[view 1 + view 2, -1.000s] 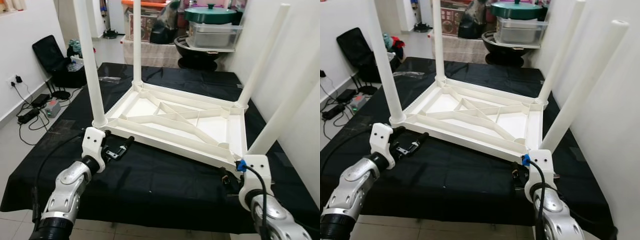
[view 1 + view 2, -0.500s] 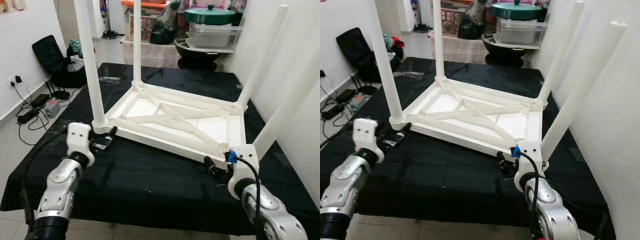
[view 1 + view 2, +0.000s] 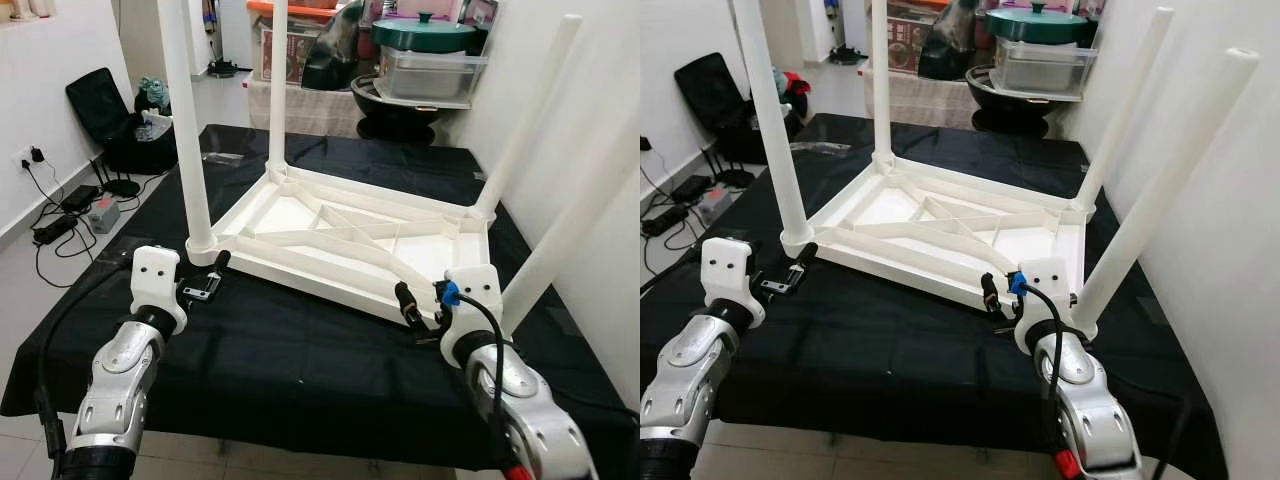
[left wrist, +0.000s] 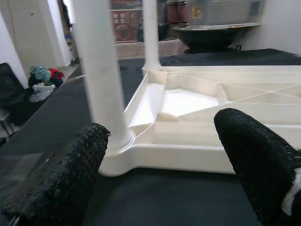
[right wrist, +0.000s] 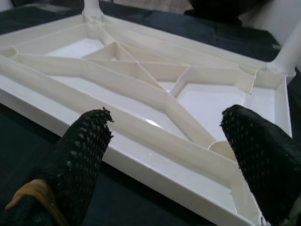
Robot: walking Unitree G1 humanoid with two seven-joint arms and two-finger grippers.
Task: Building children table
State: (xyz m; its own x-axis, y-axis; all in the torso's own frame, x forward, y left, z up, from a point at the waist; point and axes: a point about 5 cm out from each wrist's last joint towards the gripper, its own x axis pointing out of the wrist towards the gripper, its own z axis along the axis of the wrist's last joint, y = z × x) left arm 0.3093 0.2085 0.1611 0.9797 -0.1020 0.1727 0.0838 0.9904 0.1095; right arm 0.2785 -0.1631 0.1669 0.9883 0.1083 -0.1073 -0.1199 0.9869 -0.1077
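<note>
A white children's table [image 3: 350,240] lies upside down on the black-covered worktop [image 3: 300,370], with its legs pointing up. My left gripper [image 3: 208,278] stands open just before the front-left corner, beside the front-left leg [image 3: 185,130]. In the left wrist view that leg [image 4: 101,70] rises between the black fingers [image 4: 61,183], slightly beyond them. My right gripper [image 3: 412,308] is open at the front rim, a little left of the front-right leg [image 3: 575,215]. The right wrist view looks over the ribbed underside [image 5: 141,75], with the rim just past the fingertips [image 5: 80,155].
A white wall [image 3: 600,80] stands close on the right. At the back are a green-lidded pot [image 3: 423,30], a clear plastic box and a black bowl. An open black suitcase [image 3: 105,115] and floor cables [image 3: 60,225] are to the left. The worktop's front edge [image 3: 260,435] is near.
My left gripper drew back leftward to the front-left corner. My right gripper rose and moved left from below the front-right corner to the front rim.
</note>
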